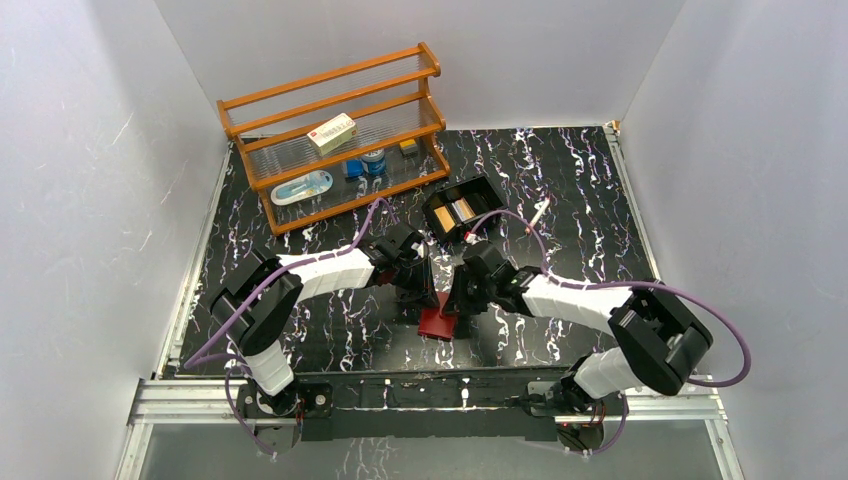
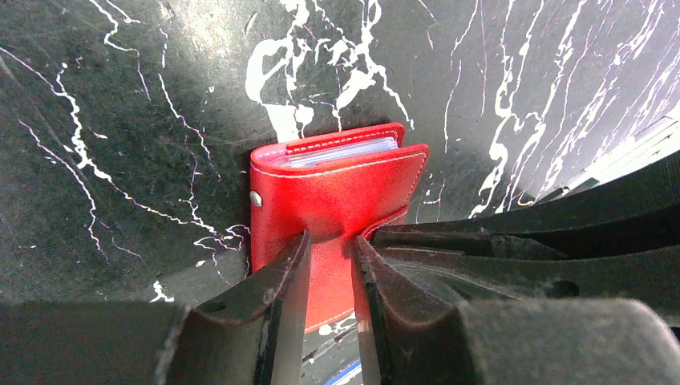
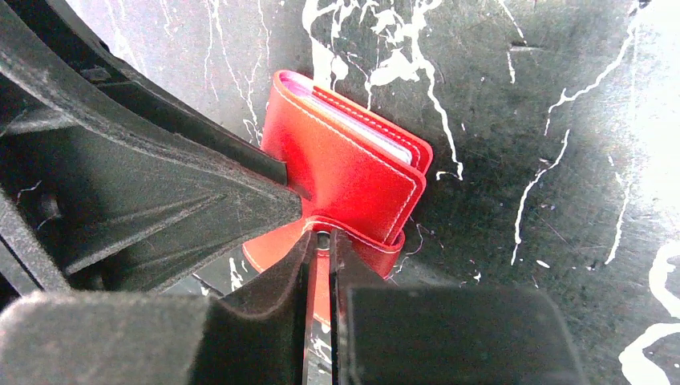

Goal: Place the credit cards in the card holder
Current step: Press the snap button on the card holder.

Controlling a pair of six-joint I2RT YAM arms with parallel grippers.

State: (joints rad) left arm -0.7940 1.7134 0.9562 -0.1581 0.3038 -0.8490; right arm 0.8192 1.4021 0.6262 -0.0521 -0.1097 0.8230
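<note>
From above, we see the red card holder (image 1: 438, 323) lying on the black desk (image 1: 570, 170), in the middle and near the arms' side. The left pincer (image 1: 424, 298) and the right pincer (image 1: 460, 302) both reach down to it, one from each side. Behind them sits a black tray (image 1: 487, 190). Credit cards (image 1: 452, 211) lie in it, a gold one and a pale one. So these cards are not in the holder yet. A wooden rack (image 1: 335, 110) stands far back.

From the left wrist, we see the left pincer (image 2: 329, 265) resting part open on the card holder (image 2: 337, 188). The holder looks folded over. Thin pale edges peek out at its top. We cannot tell if they are cards or just empty sleeves.

From the right wrist, we see the right pincer (image 3: 320, 249) squeezed almost together on the thin snap tab (image 3: 361, 241) of the card holder (image 3: 337, 160). The other pincer is right beside it, touching the holder too.

We think the job is near its start. Both arms touch the holder, maybe to open it. It needs to be opened, and then the cards need to come out of the tray and slide into the slots.
</note>
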